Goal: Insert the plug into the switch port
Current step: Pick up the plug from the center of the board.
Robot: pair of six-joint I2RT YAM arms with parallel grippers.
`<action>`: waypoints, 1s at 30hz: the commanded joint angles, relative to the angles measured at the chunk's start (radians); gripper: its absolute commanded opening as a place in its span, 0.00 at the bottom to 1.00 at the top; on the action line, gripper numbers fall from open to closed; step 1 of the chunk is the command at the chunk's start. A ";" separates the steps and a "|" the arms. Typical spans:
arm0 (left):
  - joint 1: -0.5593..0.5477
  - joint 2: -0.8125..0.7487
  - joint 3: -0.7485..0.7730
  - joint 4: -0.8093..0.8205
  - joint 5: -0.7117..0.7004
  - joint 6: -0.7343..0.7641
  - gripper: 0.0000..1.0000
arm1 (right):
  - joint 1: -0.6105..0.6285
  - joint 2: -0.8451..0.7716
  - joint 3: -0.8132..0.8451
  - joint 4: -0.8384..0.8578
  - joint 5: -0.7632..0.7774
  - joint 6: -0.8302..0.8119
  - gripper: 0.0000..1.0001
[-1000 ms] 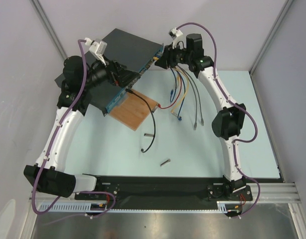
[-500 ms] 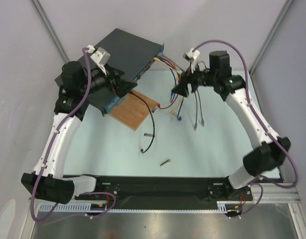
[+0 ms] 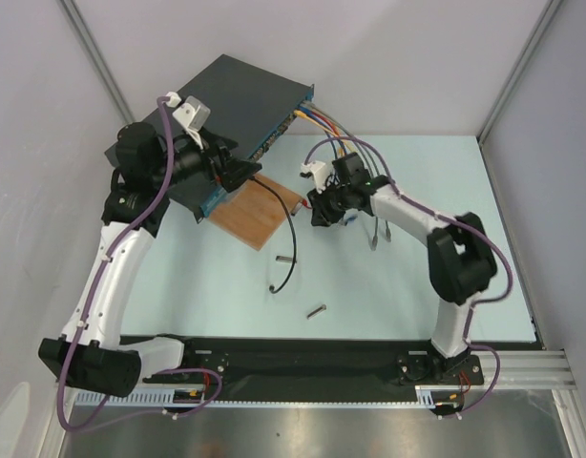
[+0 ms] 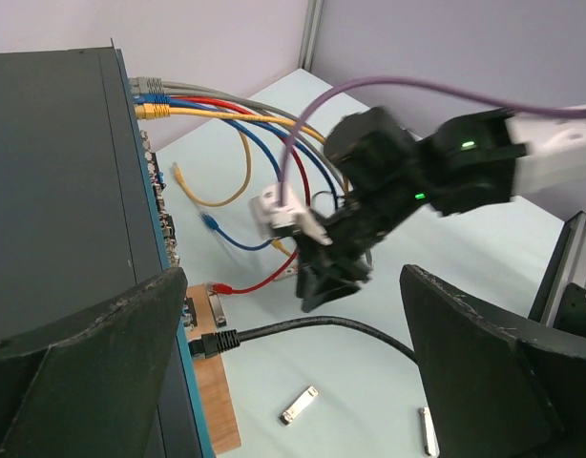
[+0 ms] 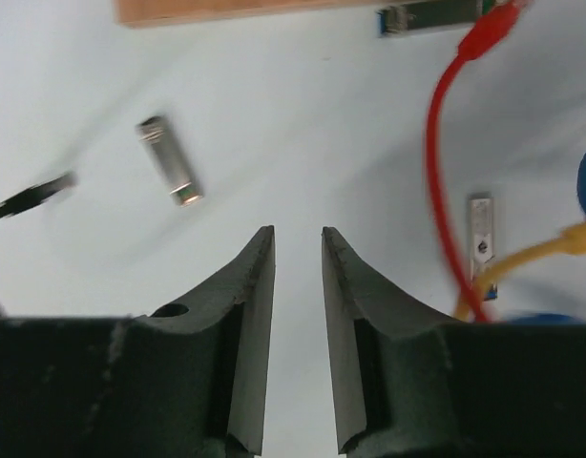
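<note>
One switch (image 3: 245,100) at the desk's (image 3: 178,277) far left, eight cables (image 4: 226,105) at its blue front, one black plug (image 4: 212,342) among them, left claw (image 4: 293,286) wide apart, right claw (image 5: 296,239) narrowly apart, empty, four metal pieces (image 3: 317,310) loose.

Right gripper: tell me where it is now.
In the top view the right gripper hangs over the table just right of the wooden board, beside the loose coloured cable ends and nearer than the switch.
</note>
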 commanded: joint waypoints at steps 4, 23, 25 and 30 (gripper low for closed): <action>0.007 -0.065 -0.013 -0.010 -0.040 0.002 1.00 | -0.064 0.157 0.126 0.032 0.187 -0.043 0.36; 0.008 -0.037 -0.017 -0.006 -0.035 0.001 1.00 | -0.137 0.264 0.096 -0.050 0.183 -0.229 0.45; 0.007 -0.042 -0.016 -0.015 -0.038 0.009 1.00 | -0.134 0.263 0.070 -0.040 0.192 -0.241 0.42; 0.007 -0.046 -0.017 -0.012 -0.041 0.007 1.00 | -0.114 0.211 -0.056 0.035 0.230 -0.304 0.31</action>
